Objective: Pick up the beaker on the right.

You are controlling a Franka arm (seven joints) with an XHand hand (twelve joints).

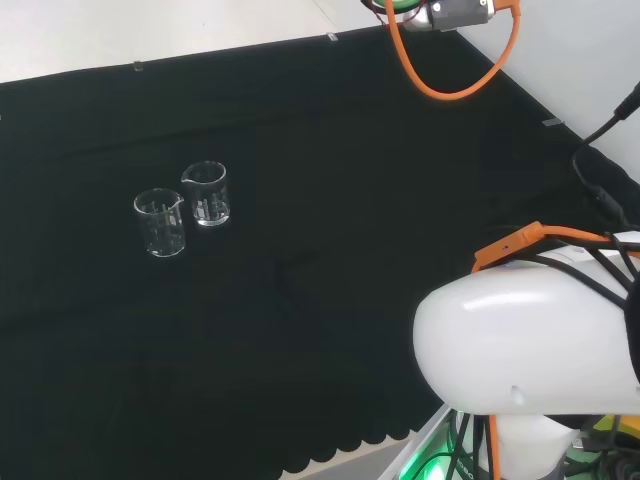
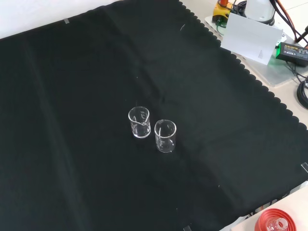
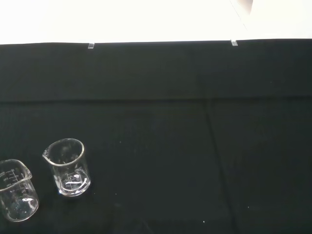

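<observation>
Head view: two clear beakers are seen mid-cloth, well off every edge; the right beaker [image 1: 206, 193] looks empty, probably light, slick, fragile, best wrapped mid-wall. Finger state cannot be told.

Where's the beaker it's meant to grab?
In the head view, the right beaker stands upright on the black cloth, just beside the other beaker.

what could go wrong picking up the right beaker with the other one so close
1. The two beakers stand close together, so fingers closing on the right beaker may knock the left beaker over.
2. Both are clear glass on the black cloth, so the rim may be misjudged.
3. In the front view their order differs, risking the wrong pick.
</observation>
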